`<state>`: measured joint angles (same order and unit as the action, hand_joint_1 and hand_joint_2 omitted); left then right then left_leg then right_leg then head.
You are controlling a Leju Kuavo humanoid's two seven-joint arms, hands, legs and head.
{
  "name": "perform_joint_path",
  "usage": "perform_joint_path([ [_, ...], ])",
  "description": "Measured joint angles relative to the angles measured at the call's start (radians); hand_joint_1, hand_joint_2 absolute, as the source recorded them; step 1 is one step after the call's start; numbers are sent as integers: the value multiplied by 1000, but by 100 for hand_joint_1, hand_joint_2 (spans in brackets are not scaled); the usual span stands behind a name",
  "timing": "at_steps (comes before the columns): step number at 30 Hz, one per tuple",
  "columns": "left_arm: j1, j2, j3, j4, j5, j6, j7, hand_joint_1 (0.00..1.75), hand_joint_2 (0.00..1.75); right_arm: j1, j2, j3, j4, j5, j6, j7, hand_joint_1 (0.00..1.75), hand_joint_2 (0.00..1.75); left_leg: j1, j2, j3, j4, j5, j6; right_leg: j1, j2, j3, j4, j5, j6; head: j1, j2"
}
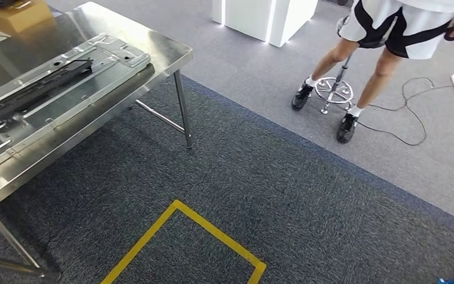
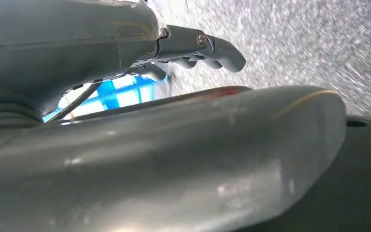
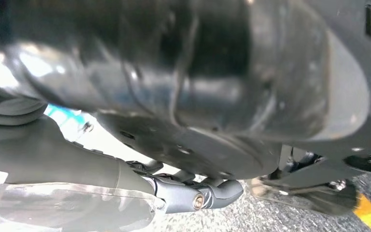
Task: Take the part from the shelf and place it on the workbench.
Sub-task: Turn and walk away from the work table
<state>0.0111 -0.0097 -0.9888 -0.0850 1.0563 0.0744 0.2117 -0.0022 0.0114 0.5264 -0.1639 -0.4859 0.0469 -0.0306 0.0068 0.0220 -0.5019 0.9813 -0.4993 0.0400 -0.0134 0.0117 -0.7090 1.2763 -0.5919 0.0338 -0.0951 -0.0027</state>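
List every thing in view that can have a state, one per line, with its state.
workbench: standing on the carpet, carrying a metal panel.
metal panel: lying flat on the workbench, a black part on top.
black part: lying along the panel.
cardboard box: closed, at the bench's far end.
stool: upright beside a person.
left hand: fingers open, holding nothing.
right hand: fingers open, holding nothing.

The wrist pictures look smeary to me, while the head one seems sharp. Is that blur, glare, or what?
Head view: sharp, evenly lit, soft sheen on the steel workbench, faint shadow under it. Left wrist view: the left hand sits very close, the carpet streaked with blur. Right wrist view: the right hand and dark shapes around it are out of focus, with washed-out bright patches.
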Motion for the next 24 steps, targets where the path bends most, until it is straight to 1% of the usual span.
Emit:
perform_joint_path([
  [1, 1, 2, -2, -2, 0, 0, 0, 0, 0, 0, 0, 0, 0, 0, 0, 0, 0, 0, -1, 16, -1, 1, -1, -1, -1, -4, -9, 26, -4, 2, 0, 0],
  [2, 1, 3, -3, -4, 0, -1, 0, 0, 0, 1, 0, 0, 0, 0, 0, 0, 0, 0, -1, 30, -2, 3, -3, -2, -2, -8, 3, 12, 11, 4, 0, 0],
  [3, 1, 4, -4, -6, 0, -1, 0, 0, 0, 2, 0, 0, 0, 0, 0, 0, 0, 0, -1, 42, -1, 4, -5, -4, -2, -15, 35, -40, 40, 4, 0, 0],
  [4, 0, 5, -5, -8, 0, -2, 0, 0, 0, 3, -1, 0, 0, 0, 0, 0, 0, 0, -2, 53, 1, 7, -9, -7, -2, -30, 79, -115, 68, 2, 0, 0],
  [5, 0, 5, -6, -10, 0, -2, 0, 0, 0, 3, -2, 0, 0, 0, -1, 1, 0, 0, -4, 62, 2, 9, -12, -12, 1, -47, 115, -180, 89, -2, 0, 0],
  [6, -1, 6, -7, -11, 0, -2, 0, 0, 0, 4, -2, 0, 0, 0, -1, 1, 0, 0, -5, 70, 4, 12, -16, -17, 3, -58, 140, -224, 99, -8, 0, 0],
  [7, -2, 7, -8, -13, 0, -2, 0, 0, 0, 4, -3, 0, 0, 0, -1, 1, 0, 0, -7, 77, 5, 13, -19, -22, 6, -63, 149, -245, 101, -14, 0, 0],
  [9, -5, 9, -9, -14, 3, -3, -4, 0, 0, 5, -3, 0, 0, -1, 1, 0, 0, 0, -7, 90, 10, 12, -22, -32, 10, -47, 147, -247, 102, -25, 0, 0],
  [10, -6, 9, -9, -15, 10, -1, -12, 0, 0, 5, -3, 0, 0, -1, 4, 0, 0, 0, -5, 87, 12, 16, -26, -37, 8, -39, 147, -250, 105, -31, 0, 0],
  [11, -7, 10, -8, -15, 20, 2, -24, 0, 0, 5, -3, 0, 0, 2, 9, 1, 0, 0, -2, 70, 8, 29, -38, -42, 7, -31, 147, -254, 108, -37, 0, 0],
  [12, -6, 11, -6, -15, 33, 6, -39, 0, 0, 4, -3, 2, 0, 8, 14, 2, 0, 0, 0, 45, -5, 60, -61, -47, 4, -23, 147, -257, 112, -43, -1, 0],
  [13, -5, 12, -4, -15, 45, 8, -51, 0, 0, 2, -3, 5, 0, 17, 20, 0, 0, 0, 2, 16, -29, 115, -94, -51, 3, -15, 147, -259, 114, -47, -1, 0],
  [14, -3, 14, -1, -15, 52, 6, -58, 0, 0, 0, -3, 10, -1, 28, 23, -6, 0, 0, 3, -4, -62, 184, -129, -53, 3, -6, 145, -259, 115, -49, -1, 0],
  [15, -2, 16, 1, -15, 55, -4, -60, 0, 0, -1, -3, 16, -1, 37, 26, -13, 0, 0, 3, -12, -94, 252, -156, -55, 4, 5, 144, -258, 116, -50, -1, 0],
  [16, -1, 18, 2, -15, 54, -18, -58, 0, 0, -1, -4, 21, -1, 43, 27, -22, 0, 0, 3, -15, -118, 299, -165, -55, 5, 17, 143, -256, 115, -50, -1, 0],
  [17, 0, 19, 2, -15, 51, -31, -54, 0, 0, -1, -4, 26, -1, 46, 27, -29, 0, 0, 3, -17, -124, 306, -152, -54, 6, 30, 143, -254, 115, -50, -1, 0],
  [18, 0, 19, 2, -15, 49, -40, -50, 0, 0, -1, -6, 29, -1, 46, 27, -35, 0, 0, 3, -21, -112, 272, -120, -52, 6, 45, 144, -252, 115, -50, -1, 0],
  [19, 1, 19, 2, -15, 48, -45, -49, 0, 0, 0, -7, 30, -1, 43, 28, -41, 0, 0, 4, -32, -86, 208, -77, -49, 6, 59, 145, -251, 114, -49, -1, 0],
  [20, 2, 21, 2, -14, 48, -46, -53, 0, 0, 2, -9, 31, -1, 39, 30, -47, 0, 0, 5, -56, -58, 139, -43, -46, 7, 72, 145, -248, 113, -47, -1, 0],
  [21, 4, 22, 2, -12, 50, -45, -63, 0, 0, 3, -12, 31, -1, 33, 33, -52, 0, 0, 6, -79, -35, 81, -22, -43, 7, 85, 143, -245, 113, -44, -1, 0],
  [22, 5, 23, 2, -11, 53, -44, -78, 0, 0, 5, -15, 31, -1, 26, 37, -57, 0, 0, 7, -96, -23, 46, -14, -40, 7, 96, 138, -243, 114, -39, -1, 0],
  [23, 5, 25, 3, -10, 56, -43, -93, 0, 0, 9, -18, 31, -1, 18, 40, -59, 0, 0, 5, -103, -19, 34, -16, -38, 6, 106, 133, -242, 116, -32, -1, 0],
  [24, 4, 25, 4, -9, 59, -41, -108, 0, 0, 13, -20, 30, -1, 7, 44, -60, 0, 0, 4, -94, -19, 30, -15, -35, 4, 118, 128, -243, 120, -26, -1, 0],
])
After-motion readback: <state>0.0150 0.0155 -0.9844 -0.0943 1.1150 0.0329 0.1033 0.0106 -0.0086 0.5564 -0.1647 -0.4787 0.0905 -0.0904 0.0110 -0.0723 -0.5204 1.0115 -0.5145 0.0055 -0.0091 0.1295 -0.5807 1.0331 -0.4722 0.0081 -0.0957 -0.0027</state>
